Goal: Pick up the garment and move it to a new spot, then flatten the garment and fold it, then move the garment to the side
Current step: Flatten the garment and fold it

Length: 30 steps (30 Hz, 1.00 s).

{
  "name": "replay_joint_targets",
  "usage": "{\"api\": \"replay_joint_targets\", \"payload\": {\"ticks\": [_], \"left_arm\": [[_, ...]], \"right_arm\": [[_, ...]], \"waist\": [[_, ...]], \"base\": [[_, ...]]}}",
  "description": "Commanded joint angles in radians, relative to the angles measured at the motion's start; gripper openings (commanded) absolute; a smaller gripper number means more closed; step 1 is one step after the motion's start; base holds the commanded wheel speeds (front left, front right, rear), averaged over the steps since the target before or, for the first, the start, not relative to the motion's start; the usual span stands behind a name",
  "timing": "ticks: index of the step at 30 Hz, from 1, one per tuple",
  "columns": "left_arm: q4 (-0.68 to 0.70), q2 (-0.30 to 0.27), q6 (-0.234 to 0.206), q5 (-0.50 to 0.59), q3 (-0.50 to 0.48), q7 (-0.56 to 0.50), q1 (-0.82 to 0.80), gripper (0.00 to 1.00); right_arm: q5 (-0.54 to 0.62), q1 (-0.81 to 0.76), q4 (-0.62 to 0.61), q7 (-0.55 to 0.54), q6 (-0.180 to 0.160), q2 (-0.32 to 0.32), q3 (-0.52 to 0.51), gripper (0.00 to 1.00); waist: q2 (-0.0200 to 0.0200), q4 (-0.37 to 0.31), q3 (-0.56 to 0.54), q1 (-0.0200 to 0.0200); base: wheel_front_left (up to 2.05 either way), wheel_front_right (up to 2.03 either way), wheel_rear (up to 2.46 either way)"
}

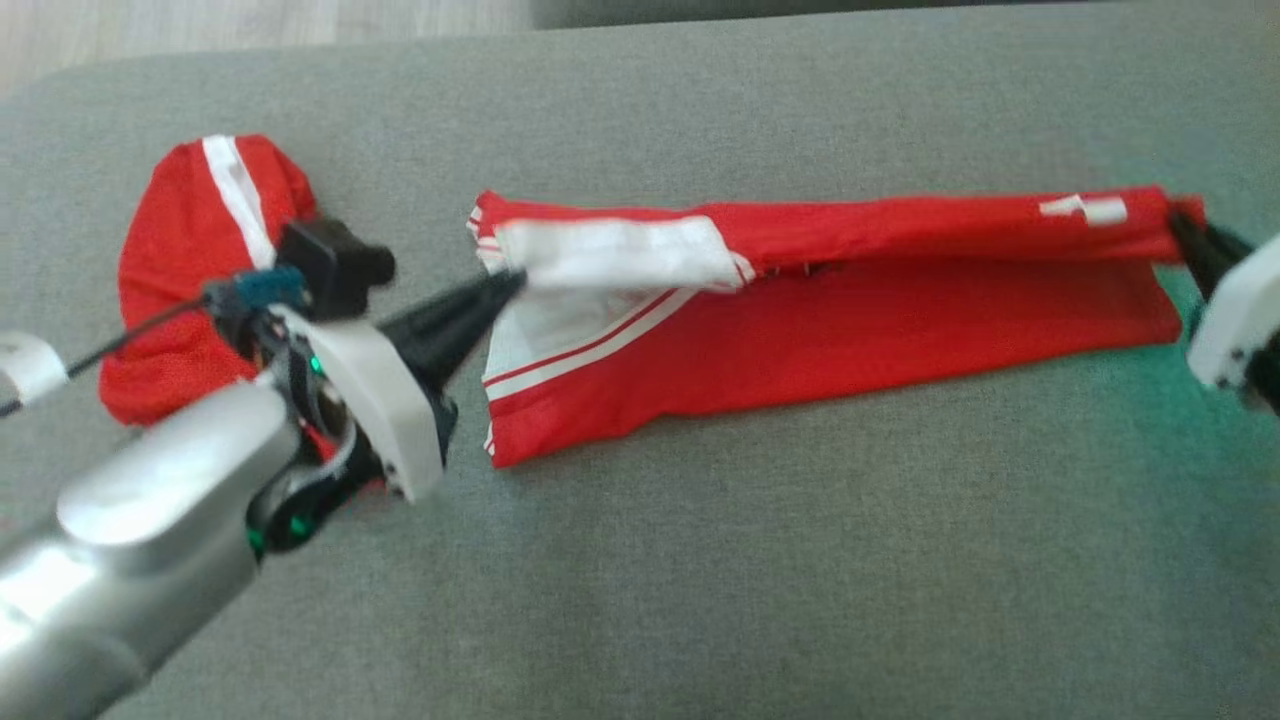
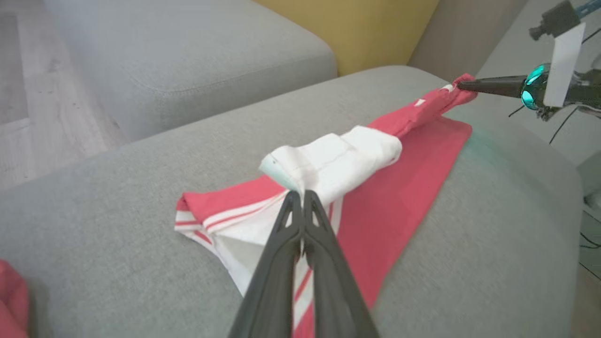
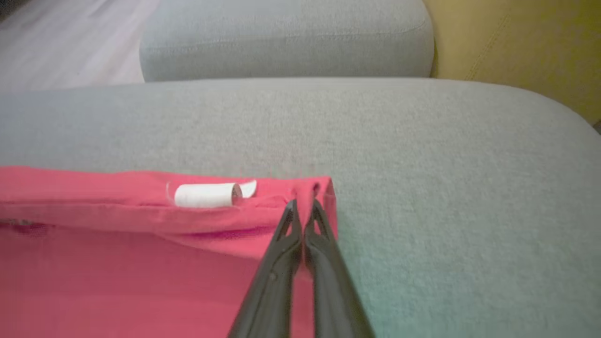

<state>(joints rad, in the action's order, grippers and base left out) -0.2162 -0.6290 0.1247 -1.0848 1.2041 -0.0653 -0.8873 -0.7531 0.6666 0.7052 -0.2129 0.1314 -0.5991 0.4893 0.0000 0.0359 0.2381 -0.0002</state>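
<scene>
- STRETCHED FOR THE FOLD: The left pincer [image 1: 512,282], fingers pressed together, is clamped on the white-panelled end of the red garment [image 1: 850,320]. The right pincer [image 1: 1182,228], likewise closed, grips the opposite corner of the same upper edge.
- Between the two pincers that edge runs taut as a raised ridge. The rest of the cloth lies flat on the grey cushion [image 1: 800,560], below both tips and on the robot's side of them (a hold that reads as pulling the fabric straight ahead of a fold, or carrying one edge over).
- The white panel [image 1: 620,255] begins right at the left pincer's tips and is turned over onto the red, with white-and-red striped trim [image 1: 590,345] just beneath those tips.
- Behind the left pincer's wrist, well apart from the stretched piece, a second red garment [image 1: 190,270] with a white stripe sits bunched and ungripped.
- Just beside the right pincer's tips, a white patch [image 3: 204,195] is set on the red cloth. It carries no lettering that can be read, and no brand name or other writing is legible on either garment.
- Beyond both pincers lie another grey cushion [image 3: 281,42], a yellow surface [image 3: 516,42] and pale wood floor [image 2: 28,94].
</scene>
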Motion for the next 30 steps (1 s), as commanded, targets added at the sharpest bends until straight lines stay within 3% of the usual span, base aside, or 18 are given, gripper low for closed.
{"api": "replay_joint_targets", "payload": {"ticks": [1,10,20,21,22,23,24,26,27,30], "left_arm": [[0.027,-0.04,0.004,-0.007,-0.039,-0.003,-0.028,0.0],[0.131,-0.085,-0.013,0.009,0.03,-0.129,0.02,0.0],[0.086,-0.063,-0.029,0.099,0.05,-0.144,0.014,0.0],[0.077,-0.058,-0.031,0.113,0.052,-0.141,0.013,0.0],[0.066,-0.054,-0.034,0.128,0.054,-0.137,0.013,0.0],[0.054,-0.049,-0.038,0.146,0.055,-0.132,0.012,0.0],[0.042,-0.045,-0.04,0.16,0.057,-0.127,0.013,0.11],[0.019,-0.032,-0.044,0.175,0.059,-0.116,0.019,0.81],[0.009,-0.025,-0.048,0.175,0.058,-0.109,0.024,1.0],[-0.01,-0.006,-0.063,0.177,0.048,-0.076,0.03,1.0]], "right_arm": [[-0.006,-0.01,-0.027,-0.003,-0.001,-0.041,0.008,0.0],[0.029,-0.04,-0.061,-0.061,-0.001,-0.155,0.136,0.0],[0.035,-0.028,-0.068,-0.087,-0.001,-0.177,0.23,0.0],[0.032,-0.025,-0.068,-0.085,-0.001,-0.177,0.232,0.21],[0.028,-0.024,-0.066,-0.08,-0.001,-0.175,0.231,1.0],[0.024,-0.022,-0.063,-0.078,-0.001,-0.174,0.231,1.0],[0.02,-0.021,-0.059,-0.08,-0.001,-0.171,0.231,1.0],[0.011,-0.019,-0.058,-0.08,-0.001,-0.169,0.23,1.0],[0.003,-0.017,-0.057,-0.077,-0.001,-0.168,0.224,1.0],[-0.046,-0.002,-0.06,-0.046,-0.001,-0.155,0.174,1.0]], "waist": [[0.0,0.004,-0.005,0.0002],[0.0,0.012,-0.003,0.0002],[0.0,0.002,0.014,0.0002],[0.0,0.001,0.015,0.0002],[0.0,-0.001,0.016,0.0002],[0.0,-0.003,0.016,0.0002],[0.0,-0.005,0.016,0.0002],[0.0,-0.009,0.013,0.0002],[0.0,-0.011,0.011,0.0002],[0.0,-0.015,0.002,0.0002]], "base": [[0.0,0.0,0.0],[0.0,0.0,0.0],[0.0,0.0,0.0],[0.0,0.0,0.0],[0.0,0.0,0.0],[0.0,0.0,0.0],[0.0,0.0,0.0],[0.0,0.0,0.0],[0.0,0.0,0.0],[0.0,0.0,0.0]]}}
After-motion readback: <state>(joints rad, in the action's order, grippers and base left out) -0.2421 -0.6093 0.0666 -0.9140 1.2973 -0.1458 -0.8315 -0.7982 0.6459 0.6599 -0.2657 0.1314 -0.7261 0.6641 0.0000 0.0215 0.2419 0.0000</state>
